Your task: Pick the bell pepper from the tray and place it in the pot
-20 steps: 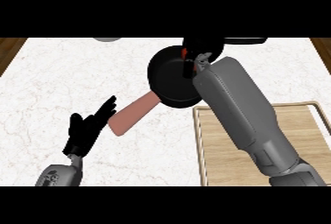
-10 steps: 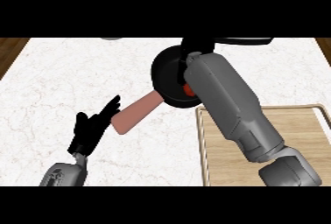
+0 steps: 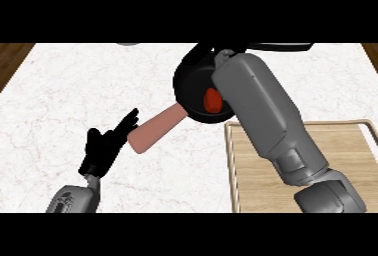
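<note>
From the head view, a round black pot (image 3: 193,95) with a smooth pinkish handle sits on the white marbled surface (image 3: 66,90), just beside the pale wooden tray (image 3: 347,150), and the glossy red bell pepper (image 3: 212,100) lies inside it. The grey right forearm crosses over the pot and hides the right robot hand, so I cannot tell how its fingers stand. The black left robot hand (image 3: 103,147) rests lower left, fingers straight and apart, holding nothing.

No legible text, label, brand mark, number or sign appears on any surface in the head view. The marble tabletop (image 3: 88,85), the wooden tray (image 3: 255,185), the black pot (image 3: 193,92) with its pink handle, and the red bell pepper (image 3: 212,100) all carry no readable markings.
</note>
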Controlling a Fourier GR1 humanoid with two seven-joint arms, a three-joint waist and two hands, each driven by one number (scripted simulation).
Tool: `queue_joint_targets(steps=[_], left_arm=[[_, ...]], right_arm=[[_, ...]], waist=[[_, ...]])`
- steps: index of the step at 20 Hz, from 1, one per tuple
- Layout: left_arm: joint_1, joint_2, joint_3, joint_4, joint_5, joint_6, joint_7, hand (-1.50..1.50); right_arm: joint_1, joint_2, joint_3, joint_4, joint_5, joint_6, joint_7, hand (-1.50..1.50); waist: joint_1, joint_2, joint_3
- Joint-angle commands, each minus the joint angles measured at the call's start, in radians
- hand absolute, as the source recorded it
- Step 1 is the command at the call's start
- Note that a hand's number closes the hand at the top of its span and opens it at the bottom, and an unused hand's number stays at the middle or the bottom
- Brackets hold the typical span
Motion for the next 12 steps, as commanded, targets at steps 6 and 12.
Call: queue_joint_targets(steps=[6,12], left_arm=[[0.022,0.019,0.03,0.008,0.01,-0.005,-0.005,0.0],[0.049,0.025,0.042,0.007,0.003,-0.001,-0.006,0.0]], right_arm=[[0.046,0.0,-0.107,-0.091,-0.032,-0.449,-0.083,-1.5],[0.189,-0.047,-0.152,-0.304,-0.147,-0.385,-0.207,-1.5]], waist=[[-0.043,-0.012,-0.001],[-0.071,-0.02,-0.001]])
